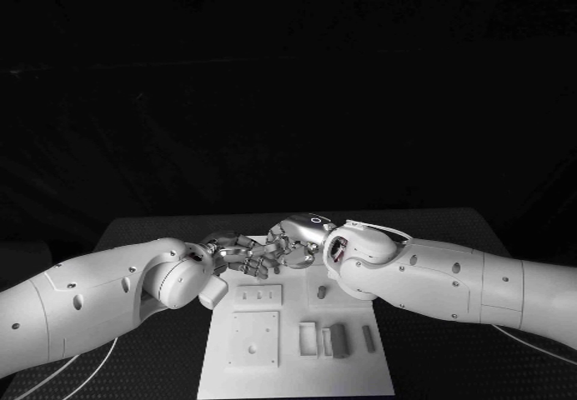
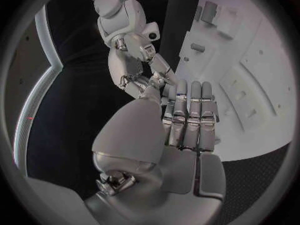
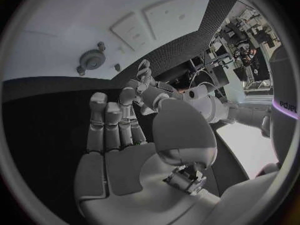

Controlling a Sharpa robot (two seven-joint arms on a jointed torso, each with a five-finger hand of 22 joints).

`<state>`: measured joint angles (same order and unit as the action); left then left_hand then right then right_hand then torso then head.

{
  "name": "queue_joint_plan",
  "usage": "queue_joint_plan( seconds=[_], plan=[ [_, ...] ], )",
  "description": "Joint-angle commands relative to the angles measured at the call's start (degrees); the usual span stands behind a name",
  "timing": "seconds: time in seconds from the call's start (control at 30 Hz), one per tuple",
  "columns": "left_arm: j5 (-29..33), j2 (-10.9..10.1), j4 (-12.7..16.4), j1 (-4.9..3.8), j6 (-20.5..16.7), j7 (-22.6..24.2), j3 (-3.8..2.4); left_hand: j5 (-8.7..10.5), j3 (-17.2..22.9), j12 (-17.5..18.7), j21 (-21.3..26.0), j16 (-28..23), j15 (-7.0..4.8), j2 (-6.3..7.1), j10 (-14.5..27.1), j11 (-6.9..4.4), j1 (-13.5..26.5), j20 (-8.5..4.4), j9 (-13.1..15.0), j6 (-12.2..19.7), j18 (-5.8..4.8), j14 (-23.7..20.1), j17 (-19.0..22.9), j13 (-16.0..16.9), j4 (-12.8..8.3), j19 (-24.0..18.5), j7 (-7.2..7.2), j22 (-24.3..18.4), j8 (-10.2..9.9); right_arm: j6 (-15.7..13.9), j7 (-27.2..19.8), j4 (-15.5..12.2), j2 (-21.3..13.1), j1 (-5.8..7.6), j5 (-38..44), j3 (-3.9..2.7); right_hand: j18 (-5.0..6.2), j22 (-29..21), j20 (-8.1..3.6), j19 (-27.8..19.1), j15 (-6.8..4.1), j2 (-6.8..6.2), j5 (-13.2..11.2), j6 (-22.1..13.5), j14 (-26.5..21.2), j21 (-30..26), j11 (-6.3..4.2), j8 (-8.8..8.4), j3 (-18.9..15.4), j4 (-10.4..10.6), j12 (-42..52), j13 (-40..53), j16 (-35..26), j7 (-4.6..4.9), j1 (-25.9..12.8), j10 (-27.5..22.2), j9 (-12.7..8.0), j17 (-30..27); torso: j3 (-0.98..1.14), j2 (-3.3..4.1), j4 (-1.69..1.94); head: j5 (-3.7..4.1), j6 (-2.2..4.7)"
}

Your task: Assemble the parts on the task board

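Note:
The white task board (image 1: 294, 367) lies on the black table in front of me. Both hands meet over its far end: my left hand (image 1: 241, 254) and my right hand (image 1: 298, 242) have their fingertips touching. In the left wrist view, my left hand (image 2: 187, 120) holds its fingers straight and side by side, and the right hand (image 2: 134, 70) curls down onto their tips. The right wrist view has the right hand (image 3: 119, 135) with the left hand (image 3: 150, 90) against it. Whether a part sits between the fingers is hidden. Several grey parts (image 1: 337, 340) lie on the board's near right.
Two flat white plates (image 1: 255, 337) with holes sit on the board's left half. A small round part (image 1: 321, 292) stands near the board's far end; the right wrist view shows a round toothed part (image 3: 92, 60) with a small peg (image 3: 117, 66) beside it. Black table (image 1: 144, 233) surrounds the board.

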<state>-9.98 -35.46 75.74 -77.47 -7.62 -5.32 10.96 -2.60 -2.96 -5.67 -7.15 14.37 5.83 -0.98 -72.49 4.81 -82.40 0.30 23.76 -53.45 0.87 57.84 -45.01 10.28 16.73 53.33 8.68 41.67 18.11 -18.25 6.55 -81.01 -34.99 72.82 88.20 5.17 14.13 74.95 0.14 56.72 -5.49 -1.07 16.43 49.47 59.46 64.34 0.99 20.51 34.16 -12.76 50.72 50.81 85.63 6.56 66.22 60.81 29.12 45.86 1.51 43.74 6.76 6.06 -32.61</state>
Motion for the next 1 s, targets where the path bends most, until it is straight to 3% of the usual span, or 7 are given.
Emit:
queue_joint_plan(
  seconds=[0.03, 1.0],
  plan=[
    [0.2, 0.11, -0.02, -0.08, 0.49, 0.22, -0.09, -0.21, -0.29, 0.21, 0.39, -0.32, 0.03, -0.37, -0.03, 0.31, 0.19, -0.15, 0.09, 0.35, 0.78, 0.28, -0.05, 0.07, 0.04, 0.06, 0.18, 0.06, -0.14, -0.43, -1.09, -0.58, 0.07, -0.11, 0.05, 0.0, 0.87, 0.85, -0.21, 0.27, -0.33, 0.17, 0.11, 9.25, 0.1, 0.34, -1.14, 0.37, 0.14, -0.23, 0.05, -0.06, 0.2, -0.72, -0.5, -1.28, 0.67, 0.07, -0.02, 0.0, 0.01, -0.01, -0.1],
    [0.2, 0.1, -0.23, -0.06, 0.54, -0.22, -0.07, -0.21, -0.51, 0.32, 0.51, -0.49, 0.08, -0.17, 0.1, 0.37, 0.58, -0.12, 0.01, 0.62, 0.76, 0.18, -0.14, 0.18, 0.04, -0.04, 0.33, 0.13, -0.32, -0.22, -1.27, -1.21, -0.15, -0.28, -0.04, -0.01, 0.87, 0.82, -0.29, 0.41, -0.38, 0.15, 0.11, 9.35, 0.26, 0.41, -1.18, 0.35, 0.25, -0.41, 0.04, -0.09, 0.19, -0.76, -0.59, -1.14, 0.71, 0.1, -0.08, 0.0, 0.02, -0.19, -0.34]
  ],
)
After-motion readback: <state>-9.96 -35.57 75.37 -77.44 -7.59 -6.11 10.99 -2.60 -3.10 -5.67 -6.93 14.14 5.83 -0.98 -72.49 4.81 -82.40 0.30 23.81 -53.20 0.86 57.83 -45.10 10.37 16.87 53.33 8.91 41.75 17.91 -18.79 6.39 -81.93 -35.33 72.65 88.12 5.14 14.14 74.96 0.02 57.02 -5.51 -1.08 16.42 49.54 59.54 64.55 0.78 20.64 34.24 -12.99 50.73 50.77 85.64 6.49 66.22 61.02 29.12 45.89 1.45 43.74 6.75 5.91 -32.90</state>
